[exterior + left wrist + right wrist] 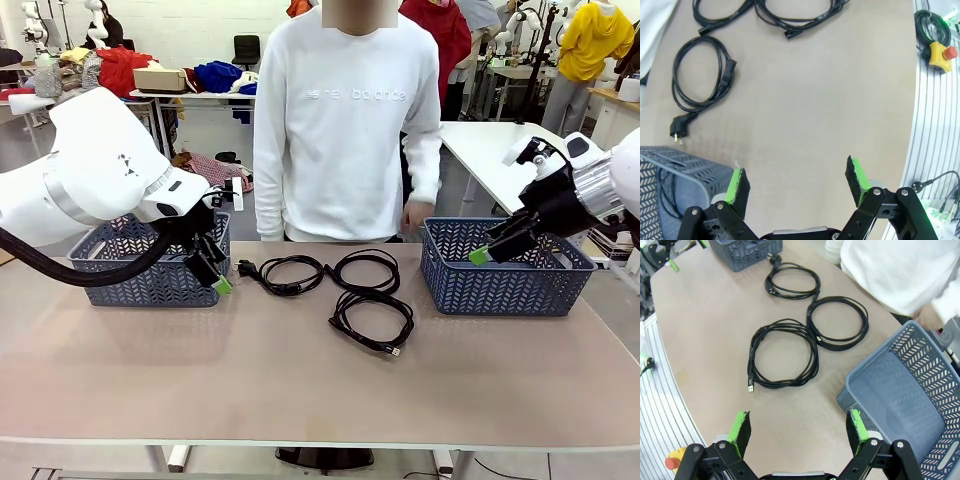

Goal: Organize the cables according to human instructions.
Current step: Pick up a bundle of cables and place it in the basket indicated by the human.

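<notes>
As tbl stands: 3 cables, 2 baskets.

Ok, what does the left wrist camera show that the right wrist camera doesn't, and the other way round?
Left wrist view: what looks like a black cord lying inside the left basket, beside the open left end effector. Right wrist view: the bare inside of the right basket, the person's hand by its far rim, and the open right end effector. Both: three coiled cables on the table and the left basket.
</notes>
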Controlling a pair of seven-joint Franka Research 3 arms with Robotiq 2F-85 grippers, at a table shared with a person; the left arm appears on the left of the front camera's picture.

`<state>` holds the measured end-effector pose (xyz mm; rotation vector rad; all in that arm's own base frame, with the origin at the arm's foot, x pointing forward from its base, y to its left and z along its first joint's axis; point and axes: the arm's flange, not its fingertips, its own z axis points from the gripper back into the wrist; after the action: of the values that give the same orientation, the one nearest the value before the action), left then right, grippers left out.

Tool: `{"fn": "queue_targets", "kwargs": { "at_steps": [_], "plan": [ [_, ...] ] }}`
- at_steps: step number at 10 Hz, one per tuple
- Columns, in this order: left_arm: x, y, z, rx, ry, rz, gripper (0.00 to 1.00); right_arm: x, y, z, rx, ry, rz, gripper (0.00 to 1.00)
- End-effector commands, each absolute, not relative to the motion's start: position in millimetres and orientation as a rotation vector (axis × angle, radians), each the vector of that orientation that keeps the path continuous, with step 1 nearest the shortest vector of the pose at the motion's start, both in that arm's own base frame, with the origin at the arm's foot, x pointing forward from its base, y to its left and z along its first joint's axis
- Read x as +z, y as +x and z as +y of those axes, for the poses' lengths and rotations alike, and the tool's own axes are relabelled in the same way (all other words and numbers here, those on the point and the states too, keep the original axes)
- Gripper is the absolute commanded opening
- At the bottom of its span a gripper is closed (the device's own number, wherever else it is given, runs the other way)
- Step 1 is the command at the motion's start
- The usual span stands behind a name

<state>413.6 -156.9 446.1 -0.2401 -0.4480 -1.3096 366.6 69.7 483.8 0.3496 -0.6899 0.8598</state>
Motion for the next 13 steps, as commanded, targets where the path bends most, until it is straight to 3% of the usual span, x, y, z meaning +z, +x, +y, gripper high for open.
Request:
{"fn": "queue_targets", "kwargs": {
  "at_steps": [1,13],
  "plan": [
    [448.3,416.2,-156.6,-1.308,-0.247,-0.435,1.0,482.8,368.4,68.3,0.863,0.367,-0.699,1.0],
    [448.3,416.2,-156.6,-1.308,-0.247,-0.435,1.0,482.8,368.4,68.3,0.863,0.367,-0.699,1.0]
  ]
}}
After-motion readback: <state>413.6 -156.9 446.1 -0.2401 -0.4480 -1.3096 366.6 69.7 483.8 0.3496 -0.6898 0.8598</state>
